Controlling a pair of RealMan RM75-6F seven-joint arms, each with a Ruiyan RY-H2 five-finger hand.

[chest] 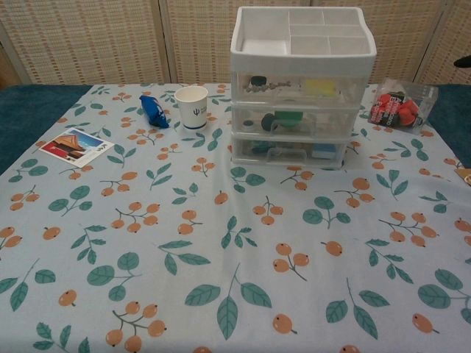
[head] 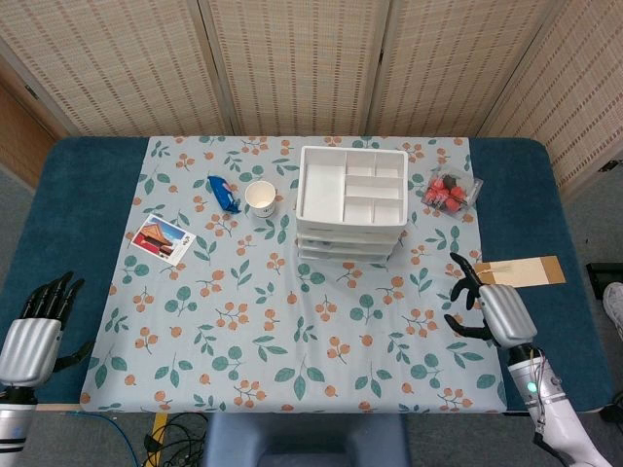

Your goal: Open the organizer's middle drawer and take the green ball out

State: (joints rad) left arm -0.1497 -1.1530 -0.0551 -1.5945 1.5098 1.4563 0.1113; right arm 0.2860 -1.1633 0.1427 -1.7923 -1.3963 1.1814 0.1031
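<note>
Wicker screens back a blue table (head: 83, 199) under a leaf-print cloth (head: 292, 331), where, from the left, lie a card (head: 163, 240), a blue wrapper (head: 224, 194), a cup (head: 260, 198), the organizer (head: 350, 202) and a tub of red sweets (head: 452, 191). At the near left corner the left hand (head: 34, 331) rests empty, fingers apart. The right hand (head: 492, 309), also empty and spread, hovers over the cloth's right edge, well short of the organizer, whose shut middle drawer (chest: 294, 121) faces the robot with the green ball (chest: 288, 119) inside.

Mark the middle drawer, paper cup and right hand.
middle drawer (chest: 288, 121), chest view, clear front panel.
paper cup (chest: 191, 107), chest view, outer wall.
right hand (head: 494, 311), head view, back of the hand.
</note>
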